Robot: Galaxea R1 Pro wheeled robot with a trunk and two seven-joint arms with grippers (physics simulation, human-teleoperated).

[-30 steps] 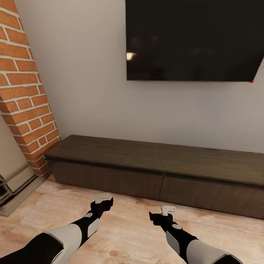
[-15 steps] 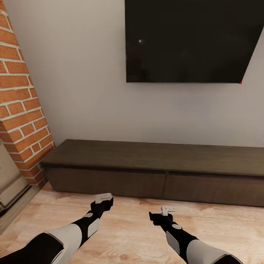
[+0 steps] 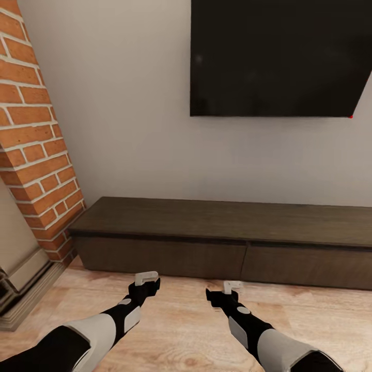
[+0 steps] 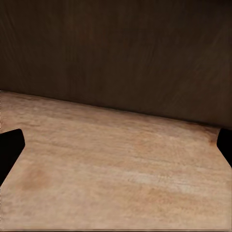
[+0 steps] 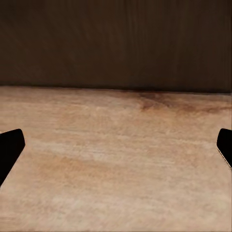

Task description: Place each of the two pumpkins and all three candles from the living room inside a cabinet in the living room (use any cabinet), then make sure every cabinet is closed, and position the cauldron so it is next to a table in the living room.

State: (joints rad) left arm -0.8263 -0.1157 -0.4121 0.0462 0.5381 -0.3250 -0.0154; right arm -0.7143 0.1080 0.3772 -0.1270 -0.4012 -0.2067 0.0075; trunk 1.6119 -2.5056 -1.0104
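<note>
The long low dark-brown cabinet stands against the white wall, and both of its drawer fronts that show sit flush and closed. My left gripper hovers over the wood floor just short of the left drawer front, open and empty. My right gripper hangs beside it at a similar distance, also open and empty. In the left wrist view the black fingertips sit wide apart, with floor and the cabinet front ahead. The right wrist view is alike, with fingertips spread before the cabinet front. Pumpkins, candles, cauldron and table are out of view.
A large black TV hangs on the wall above the cabinet. A red brick column rises at the left, with a stepped beige hearth base at its foot. Light wood floor lies between me and the cabinet.
The whole picture has shifted, so the camera turned slightly; cabinet and TV now sit a bit further right. My right gripper has edged a little forward and left. The left arm is unchanged.
</note>
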